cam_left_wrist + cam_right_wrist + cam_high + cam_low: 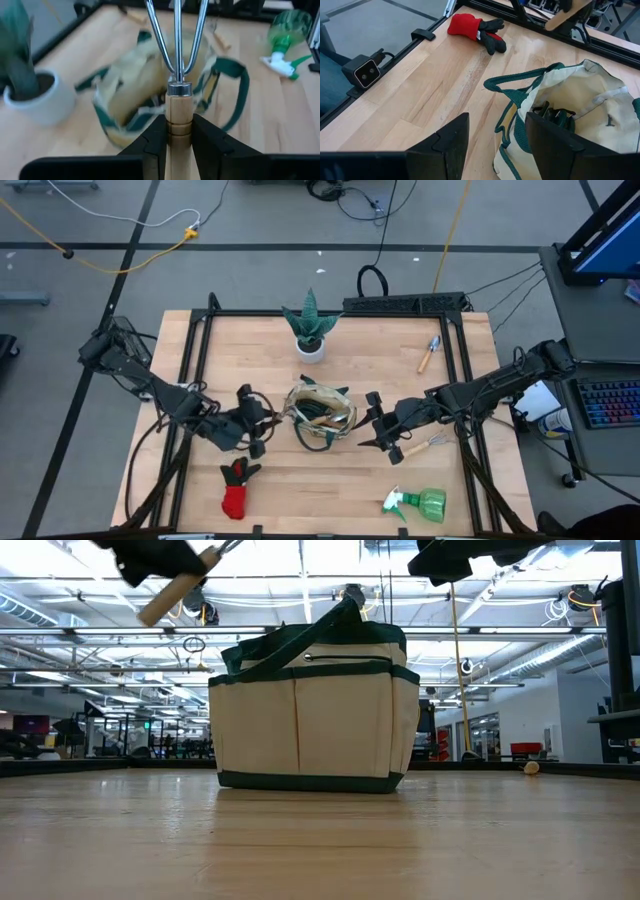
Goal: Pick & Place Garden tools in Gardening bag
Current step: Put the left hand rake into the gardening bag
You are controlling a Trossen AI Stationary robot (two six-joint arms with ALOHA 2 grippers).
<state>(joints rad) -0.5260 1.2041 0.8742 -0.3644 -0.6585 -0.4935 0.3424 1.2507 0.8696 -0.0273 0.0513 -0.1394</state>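
Note:
The beige gardening bag (320, 416) with green trim stands mid-table on its base, and green-black shears (555, 117) lie inside it. My left gripper (258, 421) is just left of the bag, shut on a wooden-handled fork (178, 75) whose metal tines point at the bag (145, 85). My right gripper (374, 427) is open and empty just right of the bag (580, 100). A red-black glove (236, 486) lies near the front edge, with a green spray bottle (420, 503) at the front right. A trowel (430, 353) lies at the far right. Another wooden-handled tool (428, 445) lies by the right arm. My left gripper pinches the fork's wooden handle (178, 122) between its two fingers, just behind the metal collar. The tool runs across the fingers, its tines rising above them. It is lifted clear of the table and tilted, the handle's free end (158, 608) lower than the tines.
A spiky green plant in a white pot (310, 332) stands behind the bag at the far edge. A black frame (200, 350) runs around the tabletop. Bare wood (320, 490) lies between the glove and the spray bottle.

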